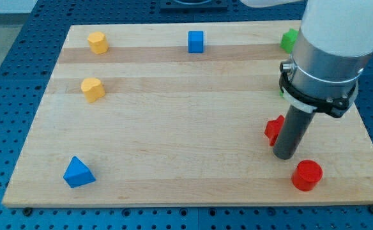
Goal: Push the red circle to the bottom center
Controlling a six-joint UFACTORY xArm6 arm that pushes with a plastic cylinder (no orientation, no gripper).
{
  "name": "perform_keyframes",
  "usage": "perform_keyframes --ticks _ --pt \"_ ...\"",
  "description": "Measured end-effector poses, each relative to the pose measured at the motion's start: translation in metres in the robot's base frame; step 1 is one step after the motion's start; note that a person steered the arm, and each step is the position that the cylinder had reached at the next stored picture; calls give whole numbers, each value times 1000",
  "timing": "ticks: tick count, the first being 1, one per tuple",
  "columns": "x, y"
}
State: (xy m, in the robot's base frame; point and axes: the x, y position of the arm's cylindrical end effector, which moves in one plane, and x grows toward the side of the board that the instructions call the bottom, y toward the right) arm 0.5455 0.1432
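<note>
The red circle point(307, 175) is a short red cylinder near the board's bottom right corner. My tip point(283, 155) is the lower end of the dark rod, just up and to the left of the red circle, a small gap apart. A second red block point(274, 129), shape unclear, sits right behind the rod on its left side and is partly hidden by it.
A blue triangle point(78, 172) lies at the bottom left. Two yellow blocks stand at the left, one at the top point(98, 42) and one lower point(92, 89). A blue cube point(196, 41) is at top centre. A green block point(289, 40) at top right is partly hidden by the arm.
</note>
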Motion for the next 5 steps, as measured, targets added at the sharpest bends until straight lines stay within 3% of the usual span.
perform_keyframes --ticks 2,3,5 --pt "0 13" --pt "1 53" --pt "49 51"
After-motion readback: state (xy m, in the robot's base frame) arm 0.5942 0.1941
